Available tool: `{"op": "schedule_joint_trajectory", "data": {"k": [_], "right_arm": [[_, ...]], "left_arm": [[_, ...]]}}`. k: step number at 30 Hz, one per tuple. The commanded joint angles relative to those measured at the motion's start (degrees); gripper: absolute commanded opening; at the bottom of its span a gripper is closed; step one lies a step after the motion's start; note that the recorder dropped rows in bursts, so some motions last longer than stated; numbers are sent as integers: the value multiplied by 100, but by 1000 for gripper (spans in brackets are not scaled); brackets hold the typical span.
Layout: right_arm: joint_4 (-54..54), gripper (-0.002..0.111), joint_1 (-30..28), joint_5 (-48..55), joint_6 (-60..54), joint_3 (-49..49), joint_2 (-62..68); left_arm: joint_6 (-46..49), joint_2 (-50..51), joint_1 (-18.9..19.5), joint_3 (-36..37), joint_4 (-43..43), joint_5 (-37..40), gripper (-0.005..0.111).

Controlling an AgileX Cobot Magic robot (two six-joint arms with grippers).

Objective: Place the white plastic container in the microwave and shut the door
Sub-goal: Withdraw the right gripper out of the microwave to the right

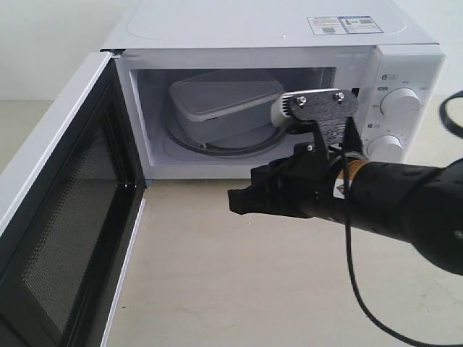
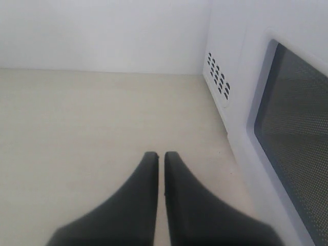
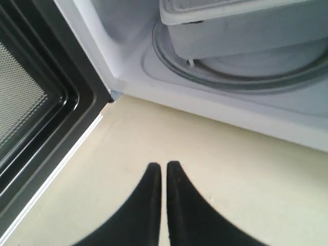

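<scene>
The white plastic container sits inside the microwave, on the glass turntable, with its rimmed lid on. It lies skewed to the cavity walls, one rounded corner toward the opening. In the right wrist view the container rests on the turntable just behind the cavity's front sill.

The door stands wide open, swung out at the left of the exterior view, its black mesh-lined inner face showing. The same inner face and its stepped black frame fill one edge of the right wrist view.

The right gripper hangs outside the cavity, in front of the opening and above the pale surface, clear of the container. Its jaws are pressed together on nothing.

On the microwave's front panel are two round white knobs, one above the other, and a label sticker lies on its top.

The left gripper is over bare surface beside the door's outer face, near a patch of vent holes. Its jaws are together too, with only a thin slit between them, holding nothing.
</scene>
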Motion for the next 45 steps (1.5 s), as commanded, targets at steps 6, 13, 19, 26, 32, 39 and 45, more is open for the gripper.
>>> {"op": "schedule_joint_trajectory", "data": {"k": [6,13,19,26,32,39,45], "right_arm": [[21,0,7,1251,130,437,-1583],[25,0,7,1905,491,633,-2521],[25,0,7,2861,621,633,-3090],[25,0,7,3452,631,633,-3648],[73,0,7,3799,631,633,-3954],[73,0,7,3773,631,633,-3967],[73,0,7,3773,631,633,-3967]], "left_arm": [[-51,-17,17,-3,-42,-40,4],[-51,-17,17,-3,-42,-40,4],[-51,-17,17,-3,-42,-40,4],[-51,-17,17,-3,-42,-40,4],[-51,-17,17,-3,-42,-40,4],[-51,-17,17,-3,-42,-40,4],[-51,-17,17,-3,-42,-40,4]]}}
